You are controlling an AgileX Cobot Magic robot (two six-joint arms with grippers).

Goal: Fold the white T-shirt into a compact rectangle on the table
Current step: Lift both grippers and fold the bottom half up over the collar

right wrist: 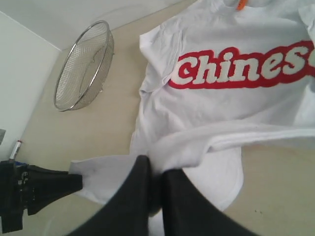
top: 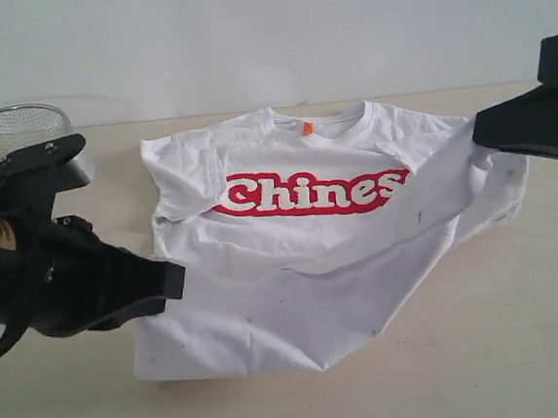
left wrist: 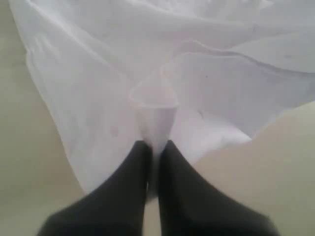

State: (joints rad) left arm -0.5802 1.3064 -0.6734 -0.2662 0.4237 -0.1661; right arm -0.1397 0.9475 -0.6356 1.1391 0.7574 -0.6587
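Two pairs of fingers are closed on cloth at this moment, as I read it across the three views.

Exterior view: the white T-shirt (top: 298,315) lies chest-up in the middle of the frame on the pale bench (top: 525,344), collar toward the upper edge. An orange neck tag (top: 307,127) sits at the collar and red-outlined lettering (top: 312,191) runs across the chest. A fold of cloth runs diagonally from the upper right toward the lower middle and covers the end of the lettering. The left fingers (top: 171,280) meet the shirt's left edge at mid-height of the frame. The right fingers (top: 482,128) meet its upper right corner, where the cloth is drawn up to them. A round wire basket (top: 9,135) stands at the upper left, apart from the shirt and partly behind the left arm (top: 39,259).

Left wrist view: the left fingers (left wrist: 141,157) are pressed together with a small raised pinch of white cloth between their tips. The rest of the shirt spreads away across the upper frame.

Right wrist view: the right fingers (right wrist: 142,172) are closed on a bunched ridge of the shirt at the lower middle of the frame. I see the left arm at the lower left, its tip touching a corner of the cloth.
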